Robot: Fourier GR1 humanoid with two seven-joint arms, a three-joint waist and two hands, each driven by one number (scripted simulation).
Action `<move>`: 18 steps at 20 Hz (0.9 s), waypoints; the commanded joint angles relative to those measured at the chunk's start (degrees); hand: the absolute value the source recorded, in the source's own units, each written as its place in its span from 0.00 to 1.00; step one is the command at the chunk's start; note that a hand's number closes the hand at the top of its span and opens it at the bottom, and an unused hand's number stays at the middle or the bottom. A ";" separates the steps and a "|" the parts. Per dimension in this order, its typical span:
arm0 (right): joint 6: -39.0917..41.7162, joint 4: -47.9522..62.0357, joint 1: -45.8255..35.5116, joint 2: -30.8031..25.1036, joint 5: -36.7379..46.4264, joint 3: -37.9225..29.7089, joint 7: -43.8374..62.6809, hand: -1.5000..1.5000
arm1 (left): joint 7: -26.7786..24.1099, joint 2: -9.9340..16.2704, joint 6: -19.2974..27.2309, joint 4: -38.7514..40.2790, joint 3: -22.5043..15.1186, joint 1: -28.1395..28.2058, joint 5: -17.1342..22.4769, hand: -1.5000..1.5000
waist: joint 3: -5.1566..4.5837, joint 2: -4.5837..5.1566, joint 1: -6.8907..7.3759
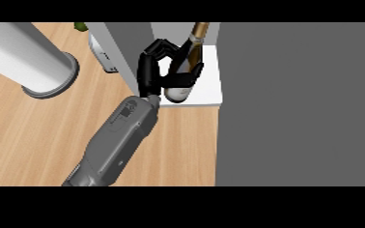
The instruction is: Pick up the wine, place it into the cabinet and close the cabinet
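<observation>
Wine bottle (187, 60): I am seeing it tilted in the hand, base held above the white shelf floor, gold-capped neck pointing toward the top of the head view. It is being held near the front edge of the shelf, beside the cabinet's left wall.

Hand (165, 75): only one hand is showing, and since its forearm is entering from lower left I am logging it as the left hand. Its fingers are curling around the bottle's body, so I am treating it as gripping the wine, not released.

Forearm (118, 142): it is running diagonally across the wooden counter (43, 135) up to the cabinet opening. The right hand is not appearing anywhere.

Surroundings: a large grey panel (288, 106) is filling the right side, probably the open cabinet door, though I cannot confirm this. A grey cylinder (35, 60) is standing on the counter at the left, well apart from the cabinet. A small grey object (102, 53) is lying just left of the cabinet wall.

Progress, my judgement: pick-up is under way and placement is still to come. Remaining: lifting the bottle, placing it, letting go, withdrawing the hand, closing the cabinet.
</observation>
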 commanded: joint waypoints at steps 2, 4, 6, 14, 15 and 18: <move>0.78 -1.67 1.20 -0.03 -2.38 -0.72 -0.32 0.00 | -5.40 -0.35 0.70 7.87 1.09 -3.77 3.25 1.00 | 0.00 0.16 -0.12; 0.42 -8.04 3.44 -1.51 -6.64 -3.18 3.27 0.00 | -4.51 -0.32 -1.86 10.78 5.36 -5.63 0.71 1.00 | 0.00 0.11 -0.42; -0.17 -8.29 2.97 -0.07 -3.77 -0.08 2.94 0.00 | -7.19 -0.36 0.35 12.70 5.08 -8.92 -0.64 1.00 | -0.01 0.15 -0.73; 1.46 -5.09 3.76 -0.10 -3.22 -0.20 -0.53 0.00 | -14.95 -0.37 1.89 21.89 6.26 -13.12 3.61 1.00 | 0.00 0.36 -1.22; -1.88 -3.89 -2.33 -0.21 -1.75 1.14 2.59 0.00 | -12.54 -0.37 2.01 23.00 6.78 -16.27 4.14 1.00 | -0.04 0.42 -1.01; -0.80 -4.93 -0.28 -1.30 -5.06 -0.93 2.94 0.00 | -15.02 -0.36 -2.51 25.93 9.15 -15.55 2.85 1.00 | -0.01 0.31 -0.59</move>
